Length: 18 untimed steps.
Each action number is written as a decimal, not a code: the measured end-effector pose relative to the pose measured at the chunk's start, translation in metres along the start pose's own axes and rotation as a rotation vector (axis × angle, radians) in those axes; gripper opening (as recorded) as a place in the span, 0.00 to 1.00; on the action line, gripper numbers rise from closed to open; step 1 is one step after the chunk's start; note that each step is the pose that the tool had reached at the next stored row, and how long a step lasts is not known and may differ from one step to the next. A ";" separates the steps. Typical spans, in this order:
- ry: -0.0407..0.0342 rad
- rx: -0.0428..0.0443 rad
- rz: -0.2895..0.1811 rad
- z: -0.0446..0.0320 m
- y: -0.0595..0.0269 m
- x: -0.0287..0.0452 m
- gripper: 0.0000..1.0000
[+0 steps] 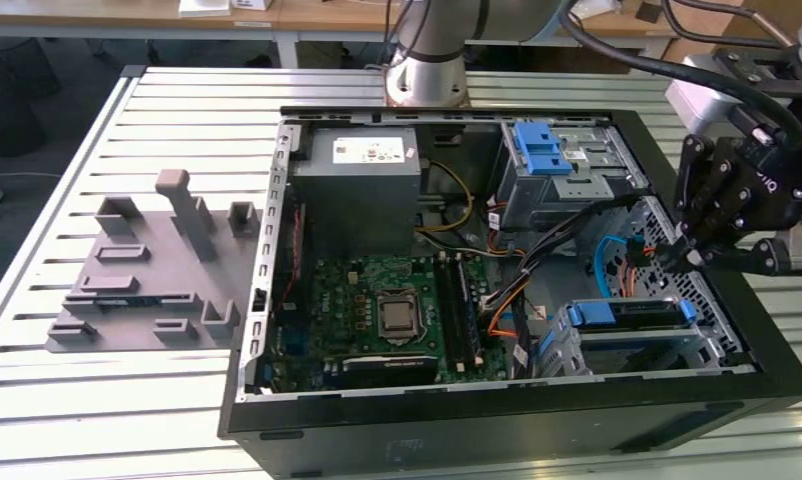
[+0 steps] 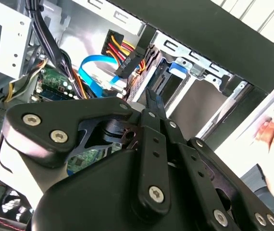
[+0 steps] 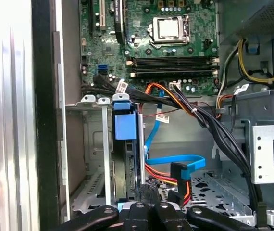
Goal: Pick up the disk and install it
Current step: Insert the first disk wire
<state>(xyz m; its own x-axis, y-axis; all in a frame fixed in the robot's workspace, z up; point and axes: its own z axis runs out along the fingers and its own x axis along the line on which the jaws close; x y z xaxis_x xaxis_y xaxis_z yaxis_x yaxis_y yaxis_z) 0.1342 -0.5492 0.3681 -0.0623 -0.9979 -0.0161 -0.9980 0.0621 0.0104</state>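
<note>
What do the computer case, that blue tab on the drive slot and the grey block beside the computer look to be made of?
The computer case looks like sheet metal, black painted outside and bare grey inside, with folded edges. The blue tab seems smooth moulded plastic, evenly coloured with a slight sheen. The grey block has a matte, uniform look, probably plastic or foam; I cannot tell which.

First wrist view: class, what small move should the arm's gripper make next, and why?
Probably a short push along the bay. The flat silver disk with its blue plastic bracket already stands in the silver metal drive bay, and the shut black gripper holds nothing, its tips at the disk's near end. Whether it is fully home cannot be told.
</note>
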 end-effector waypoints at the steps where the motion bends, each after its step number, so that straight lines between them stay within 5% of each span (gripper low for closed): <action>1: -0.0001 0.0001 0.009 0.0001 -0.0001 -0.0003 0.11; 14: -0.0013 0.0025 0.151 0.0007 -0.0004 -0.0033 0.11; 18: -0.0015 0.0025 0.157 0.0011 -0.0027 -0.0094 0.11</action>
<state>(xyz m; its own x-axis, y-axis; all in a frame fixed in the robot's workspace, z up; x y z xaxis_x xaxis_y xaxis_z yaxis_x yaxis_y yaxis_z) 0.1375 -0.5400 0.3672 -0.2178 -0.9759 -0.0160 -0.9760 0.2176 0.0104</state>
